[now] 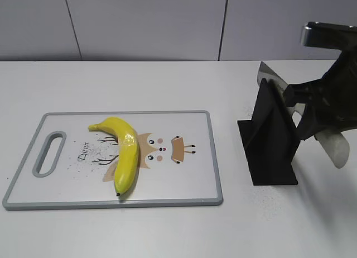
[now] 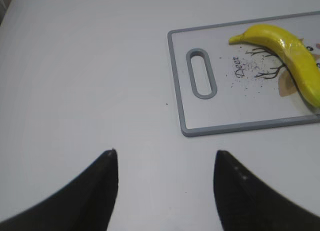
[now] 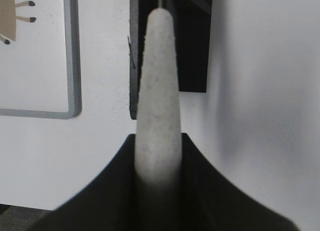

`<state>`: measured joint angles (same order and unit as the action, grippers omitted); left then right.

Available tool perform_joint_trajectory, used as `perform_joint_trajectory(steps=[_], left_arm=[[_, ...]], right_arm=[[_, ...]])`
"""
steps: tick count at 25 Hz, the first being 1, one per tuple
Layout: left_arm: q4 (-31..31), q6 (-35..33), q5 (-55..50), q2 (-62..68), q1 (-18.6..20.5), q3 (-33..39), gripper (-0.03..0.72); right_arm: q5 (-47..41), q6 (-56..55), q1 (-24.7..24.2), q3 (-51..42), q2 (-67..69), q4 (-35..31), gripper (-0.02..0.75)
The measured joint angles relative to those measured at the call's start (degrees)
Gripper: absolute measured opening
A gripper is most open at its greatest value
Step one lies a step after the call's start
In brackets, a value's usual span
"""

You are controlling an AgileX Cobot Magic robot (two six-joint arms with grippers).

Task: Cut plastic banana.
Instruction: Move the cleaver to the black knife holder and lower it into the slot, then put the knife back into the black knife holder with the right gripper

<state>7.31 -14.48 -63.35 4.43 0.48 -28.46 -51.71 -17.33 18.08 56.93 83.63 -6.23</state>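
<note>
White tabletop (image 1: 167,230) runs back to a pale grey panelled wall (image 1: 145,23). At the far left, seen only by the left wrist camera, the left gripper (image 2: 165,191) hovers over bare table with its dark fingers (image 2: 100,191) spread wide and nothing between them; the board (image 2: 182,91) sits at its 1 o'clock.

On the exterior view's left half lies that grey-rimmed white board (image 1: 215,157), slot handle (image 1: 49,153) at its 9 o'clock end and a deer cartoon (image 1: 162,149) printed mid-board. Across the print lies the banana (image 1: 124,154), stem toward 10 o'clock, dark tip toward 6 o'clock near the board's front rim.

Right of the board, apart from it, stands a black knife stand (image 1: 268,141) with a blade (image 1: 270,73) poking out at 12 o'clock. The right gripper (image 1: 304,110) is clamped on the knife's pale speckled handle (image 3: 157,101), which sticks out toward 4 o'clock in the exterior view.
</note>
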Motion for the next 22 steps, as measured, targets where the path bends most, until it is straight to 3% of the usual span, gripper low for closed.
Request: perform_joint_trajectory(steps=[9,10,15,16,18,22], left_arm=[[0.1,0.0,-0.1,-4.6,0.0,0.3,0.559],[0.1,0.0,-0.1,-4.6,0.0,0.3,0.557],[0.1,0.0,-0.1,-4.6,0.0,0.3,0.550],[0.1,0.0,-0.1,-4.6,0.0,0.3,0.550],[0.1,0.0,-0.1,-4.6,0.0,0.3,0.548],[0.1,0.0,-0.1,-4.6,0.0,0.3,0.542]], right_arm=[[-0.8,0.5,0.0,0.0,3.6,-0.6,0.166],[-0.9,0.7,0.0,0.0,3.6,-0.6,0.200],[-2.3,4.3,0.0,0.0,3.4,-1.0,0.538],[-2.3,5.7,0.0,0.0,3.0,-1.5,0.577],[-2.5,8.1,0.0,0.0,1.3,-2.3,0.621],[-4.6,13.5,0.0,-0.3,-7.0,-2.8,0.633]])
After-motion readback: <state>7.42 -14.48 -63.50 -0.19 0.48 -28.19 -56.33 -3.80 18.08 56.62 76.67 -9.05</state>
